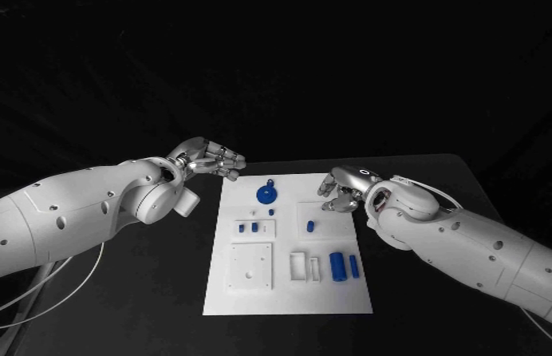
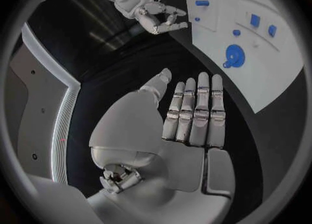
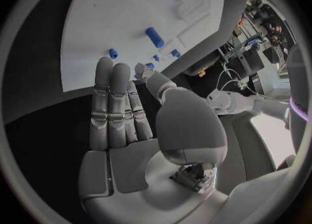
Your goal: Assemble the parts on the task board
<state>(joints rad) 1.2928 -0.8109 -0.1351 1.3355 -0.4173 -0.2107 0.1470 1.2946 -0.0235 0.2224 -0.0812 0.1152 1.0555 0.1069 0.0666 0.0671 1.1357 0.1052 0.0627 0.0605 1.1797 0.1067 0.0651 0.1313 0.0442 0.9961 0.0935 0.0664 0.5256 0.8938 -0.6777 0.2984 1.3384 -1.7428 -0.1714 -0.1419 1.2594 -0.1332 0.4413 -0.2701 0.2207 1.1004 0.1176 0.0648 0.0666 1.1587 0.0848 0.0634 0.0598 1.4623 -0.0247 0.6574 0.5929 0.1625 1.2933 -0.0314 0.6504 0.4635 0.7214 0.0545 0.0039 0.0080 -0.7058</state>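
Note:
The white task board (image 1: 288, 298) lies in the middle of the black table. On it I see a round blue part (image 1: 266, 191) near the far end, a short blue peg (image 1: 309, 227) at mid-board, and a thick blue cylinder (image 1: 337, 266) beside a thinner one (image 1: 354, 267) at the near right. My left hand (image 1: 213, 162) hovers just off the board's far left corner, holding nothing. My right hand (image 1: 343, 188) hangs over the board's far right edge, also holding nothing. In the wrist views, my left hand (image 2: 195, 112) and my right hand (image 3: 120, 104) have straight fingers.
Two small blue pieces (image 1: 247, 228) sit in a raised white frame at mid-left of the board. A white square block (image 1: 251, 265) and white slotted pieces (image 1: 306, 267) occupy the near half. Black tabletop (image 1: 138, 292) surrounds the board.

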